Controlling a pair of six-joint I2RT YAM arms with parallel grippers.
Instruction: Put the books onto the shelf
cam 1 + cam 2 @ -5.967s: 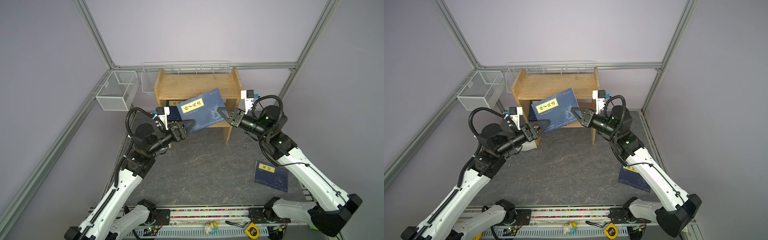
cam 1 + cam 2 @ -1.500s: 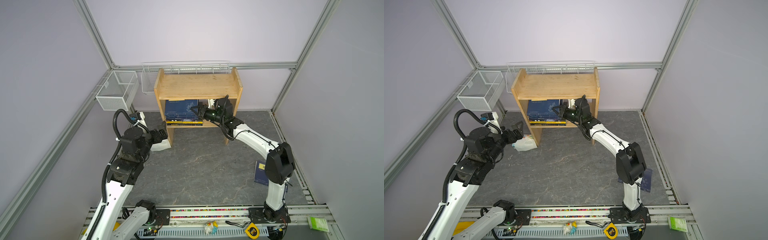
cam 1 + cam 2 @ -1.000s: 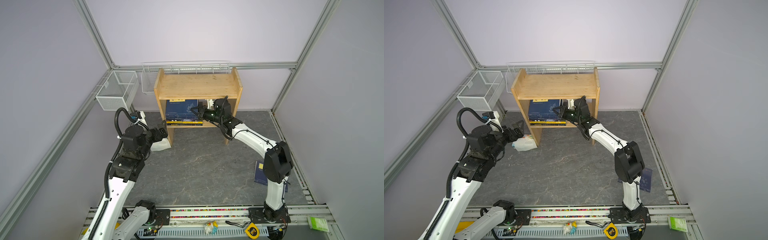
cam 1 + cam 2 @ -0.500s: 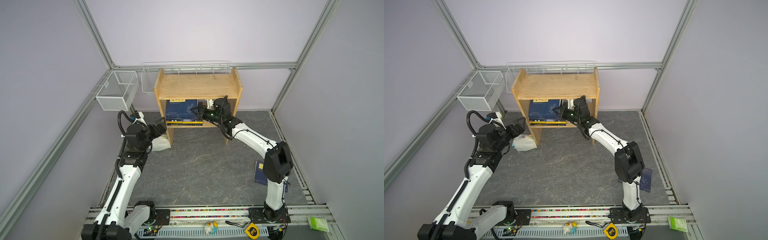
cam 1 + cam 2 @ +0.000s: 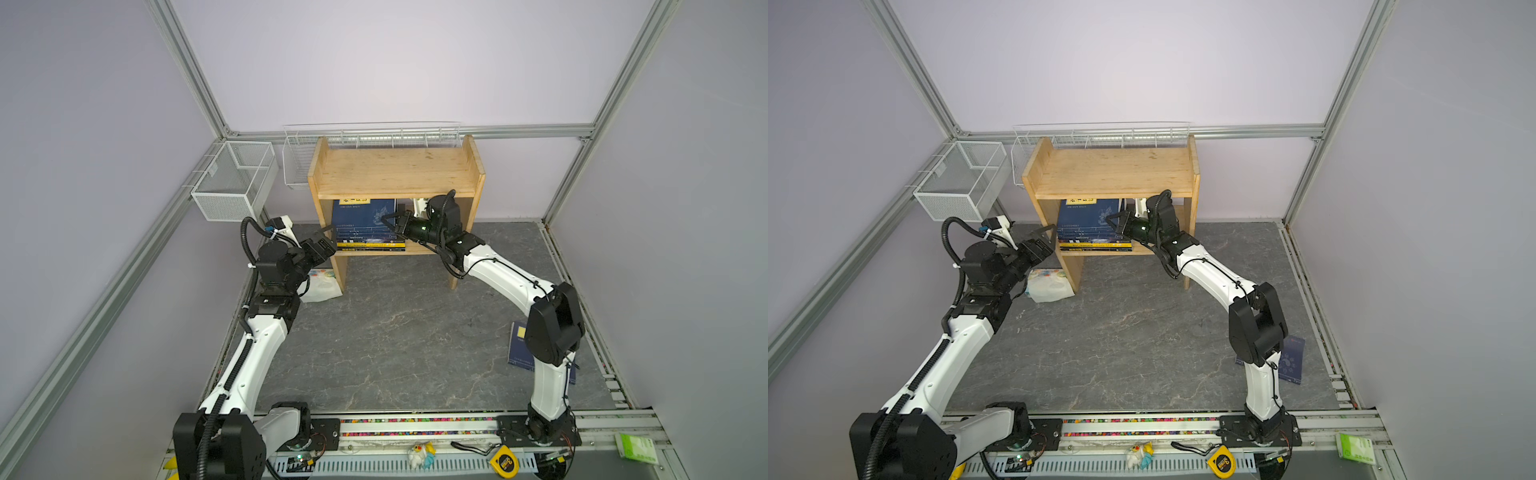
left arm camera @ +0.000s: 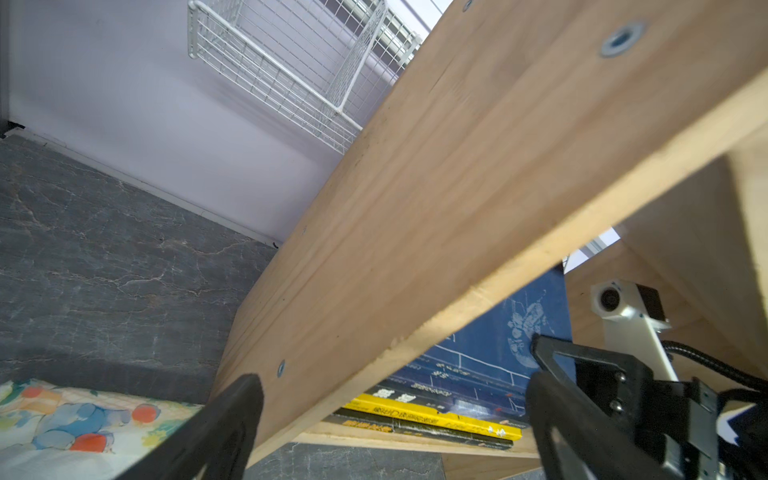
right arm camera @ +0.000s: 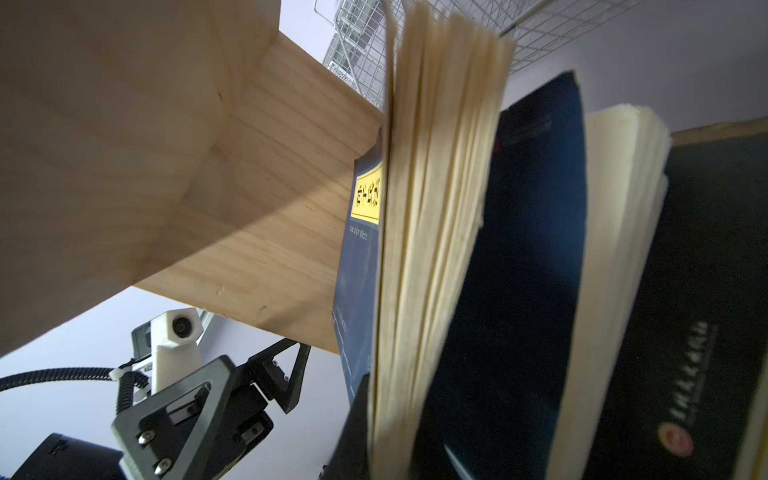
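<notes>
The wooden shelf (image 5: 397,172) holds a flat stack of books (image 5: 365,235) on its lower board, with a yellow book (image 6: 432,413) near the bottom and a navy book (image 5: 363,214) on top. My right gripper (image 5: 388,222) reaches into the shelf from the right and is shut on that top navy book's page edge (image 7: 419,257). My left gripper (image 5: 331,239) is open just outside the shelf's left side panel (image 6: 415,199), holding nothing. Another navy book (image 5: 519,349) lies on the floor at the right, half hidden behind the right arm.
A white floral packet (image 5: 320,284) lies on the floor against the shelf's left leg, under my left arm. Two wire baskets (image 5: 232,183) hang on the back-left frame. A tape measure (image 5: 503,461), a small toy (image 5: 419,455) and a green packet (image 5: 636,446) sit on the front rail.
The navy book both grippers held in front of the shelf now lies on the stack. Over the last second my left gripper has moved only a little beside the shelf's left side; the right stays put.
</notes>
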